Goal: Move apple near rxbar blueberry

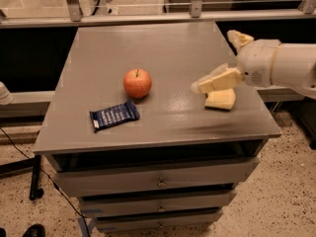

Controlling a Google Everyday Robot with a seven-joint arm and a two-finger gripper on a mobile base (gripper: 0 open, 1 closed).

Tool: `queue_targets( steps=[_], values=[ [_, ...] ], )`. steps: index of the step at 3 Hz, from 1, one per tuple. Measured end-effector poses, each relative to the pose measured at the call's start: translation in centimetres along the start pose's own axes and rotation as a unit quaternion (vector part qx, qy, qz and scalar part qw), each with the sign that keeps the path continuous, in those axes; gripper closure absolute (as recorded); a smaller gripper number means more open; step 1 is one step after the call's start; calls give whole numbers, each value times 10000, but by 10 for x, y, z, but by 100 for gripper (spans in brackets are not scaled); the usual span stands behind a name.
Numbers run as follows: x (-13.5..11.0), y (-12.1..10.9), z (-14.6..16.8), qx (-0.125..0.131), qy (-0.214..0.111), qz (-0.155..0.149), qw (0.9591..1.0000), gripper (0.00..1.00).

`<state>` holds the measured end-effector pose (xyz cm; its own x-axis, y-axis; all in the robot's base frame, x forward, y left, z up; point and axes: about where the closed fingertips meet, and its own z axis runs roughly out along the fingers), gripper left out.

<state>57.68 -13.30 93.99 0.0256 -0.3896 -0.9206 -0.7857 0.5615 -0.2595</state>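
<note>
The red-orange apple [137,83] stands upright on the grey table top [163,48], left of the middle. The dark navy rxbar blueberry [114,115] lies flat just in front and to the left of the apple, a small gap between them. My gripper [213,60] is over the table's right side, well to the right of the apple. It is open and empty, with one cream finger [217,81] pointing left and the other finger [238,37] behind it.
A pale yellow sponge [220,100] lies near the right edge, under my lower finger. The table is a drawer cabinet [158,181] with edges close on all sides. A railing [148,18] runs behind it. Cables lie on the floor at left.
</note>
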Motion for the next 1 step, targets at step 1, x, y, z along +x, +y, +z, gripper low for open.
queue_targets(
  steps=[1],
  values=[
    [2, -10, -13, 144, 28, -13, 9999, 0]
  ],
)
